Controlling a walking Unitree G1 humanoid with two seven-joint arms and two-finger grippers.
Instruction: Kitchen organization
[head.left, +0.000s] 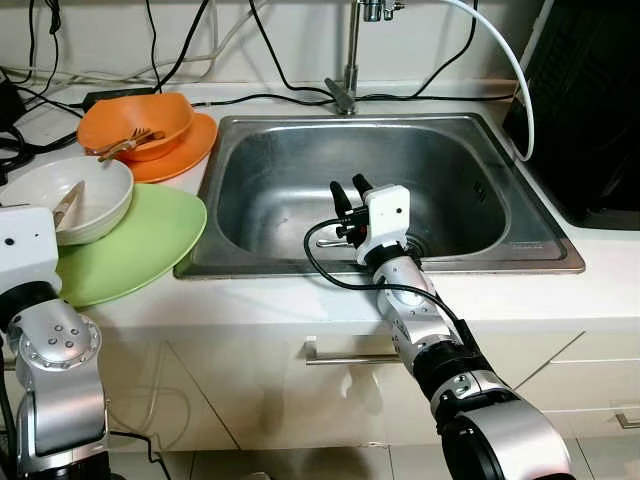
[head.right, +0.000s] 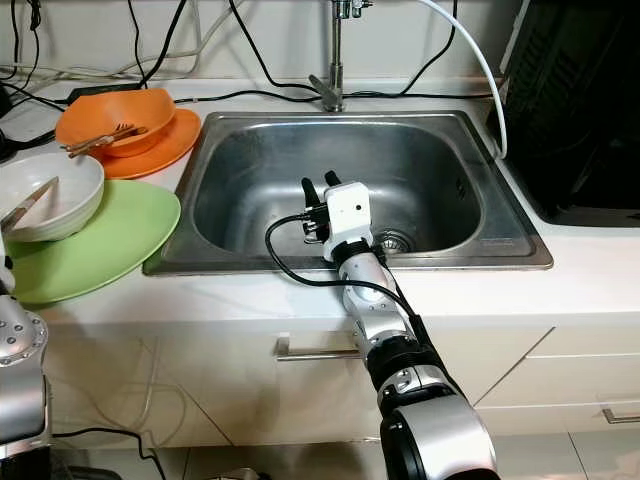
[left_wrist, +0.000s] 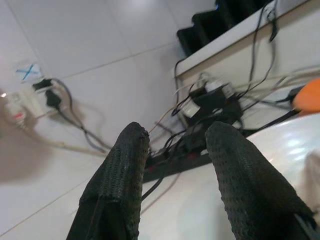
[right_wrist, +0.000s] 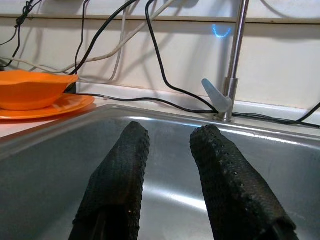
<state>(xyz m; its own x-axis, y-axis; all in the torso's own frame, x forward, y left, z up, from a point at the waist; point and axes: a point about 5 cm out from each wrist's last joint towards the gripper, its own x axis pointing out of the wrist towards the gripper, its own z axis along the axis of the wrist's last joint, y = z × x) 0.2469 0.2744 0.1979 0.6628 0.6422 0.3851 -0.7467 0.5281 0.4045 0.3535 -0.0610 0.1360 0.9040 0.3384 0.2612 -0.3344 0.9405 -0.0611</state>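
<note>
My right gripper (head.left: 349, 190) hangs open and empty above the steel sink (head.left: 270, 170), fingers pointing toward the back wall and the tap (right_wrist: 227, 85). Left of the sink, an orange bowl (head.left: 140, 118) holding wooden utensils (head.left: 125, 143) rests on an orange plate (head.left: 192, 148). Nearer me, a white bowl (head.left: 100, 190) with a utensil (head.left: 68, 205) in it sits on a green plate (head.left: 140, 245). My left arm (head.left: 40, 330) stands low at the counter's left front. In the left wrist view, my left gripper (left_wrist: 175, 137) is open, beside the white bowl's rim (left_wrist: 295, 145).
A black appliance (head.left: 590, 100) stands on the counter right of the sink. A white hose (head.left: 512, 70) arcs down from the tap. Black cables (head.left: 270, 60) run along the back wall. The sink drain (head.right: 393, 240) lies beside my right wrist. Below the counter is a drawer handle (head.left: 345, 357).
</note>
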